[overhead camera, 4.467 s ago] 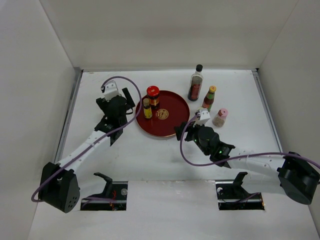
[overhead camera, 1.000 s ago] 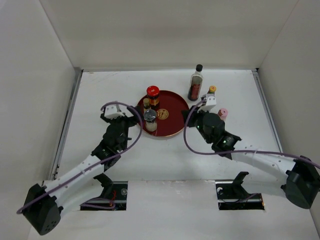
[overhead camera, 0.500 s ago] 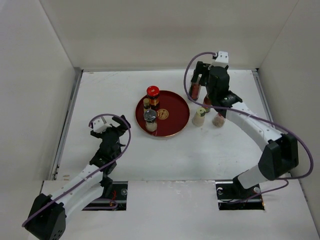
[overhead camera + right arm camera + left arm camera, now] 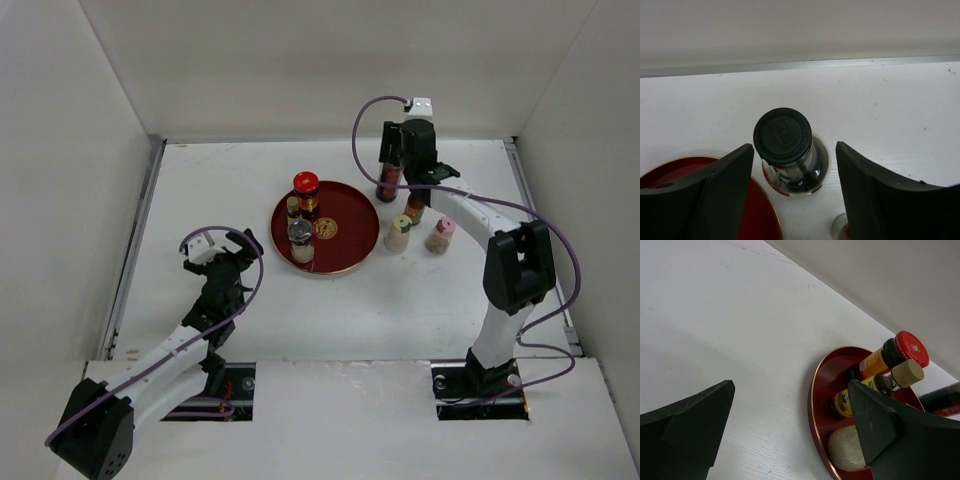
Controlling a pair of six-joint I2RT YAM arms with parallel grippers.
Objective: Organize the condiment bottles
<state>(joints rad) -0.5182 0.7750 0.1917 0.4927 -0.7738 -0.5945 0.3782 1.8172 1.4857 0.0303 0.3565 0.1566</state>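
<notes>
Your right gripper (image 4: 793, 148) is over the far part of the table (image 4: 230, 180), its jaws spread to a middling width with 1 finger on each side of the tall bottle (image 4: 783, 134). The wrist view shows a thin gap on both sides, but you cannot tell for sure whether either finger touches the glass. That bottle stands upright on the table, just beyond the far right rim of the tray (image 4: 352, 222) and outside it. The tray holds 3 items along its left side: the red-lidded jar (image 4: 305, 188) farthest back, the yellow bottle (image 4: 293, 208) just beside it, and the grey-lidded jar (image 4: 300, 238) nearest the arms' bases. Right of the tray, 3 more stand on the table. The cream shaker (image 4: 398, 233) is just off the rim and the pink shaker (image 4: 440, 235) is further right. The orange-capped sauce (image 4: 414, 207) is behind and between them, partly covered by the right arm. Your left gripper (image 4: 216, 253) hangs over the table left of the tray and apart from it, jaws at full spread and holding nothing. Its wrist view looks across the table toward the tray's left rim, with the 3 tray items showing past the right finger.
</notes>
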